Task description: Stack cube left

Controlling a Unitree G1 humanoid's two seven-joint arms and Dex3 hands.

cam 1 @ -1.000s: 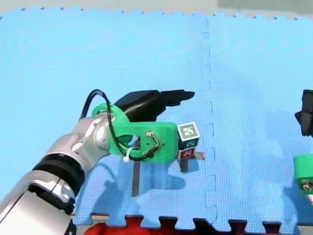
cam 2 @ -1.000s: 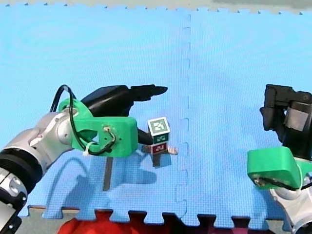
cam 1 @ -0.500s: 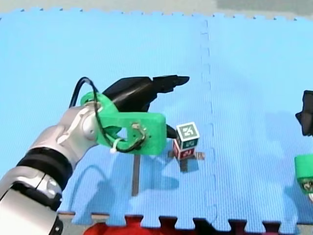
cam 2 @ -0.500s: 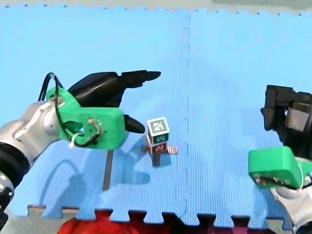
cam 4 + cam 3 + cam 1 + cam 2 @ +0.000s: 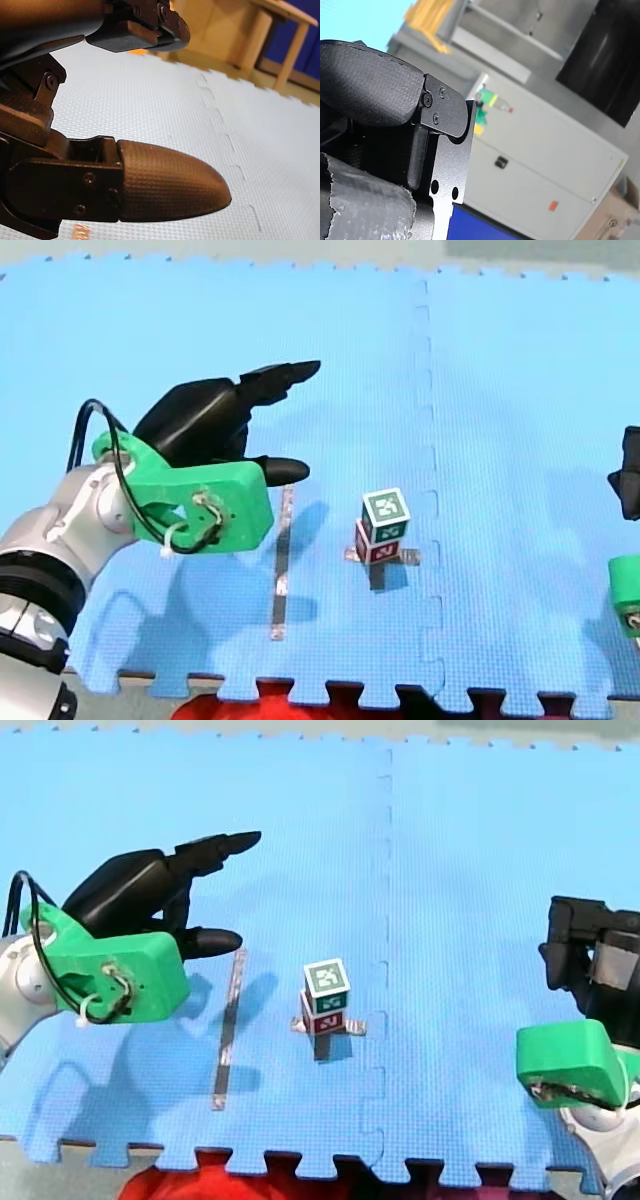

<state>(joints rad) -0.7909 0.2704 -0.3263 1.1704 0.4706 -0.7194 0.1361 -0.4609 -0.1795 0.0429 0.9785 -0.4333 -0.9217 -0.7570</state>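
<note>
- Second head view shows the right hand at the mat's right edge, with a green wrist mount just below it. The first head view cuts both off at the frame's border. Whether this hand is released or clenched cannot be told.
- Both head views show the green cube sitting on the red cube, on the blue mat just left of its seam.
- The left hand is released and holds nothing, well to the left of the stack. A grey strip lies on the mat between them.
- A second ago this hand was just beside the stack and covered the strip's far end. It has since drawn back leftward, and the stack stands as before.
- Second wrist view shows a dark textured fingertip over the mat. First wrist view shows a dark hand casing against a grey cabinet.
- The cubes' markings are too small to read.
</note>
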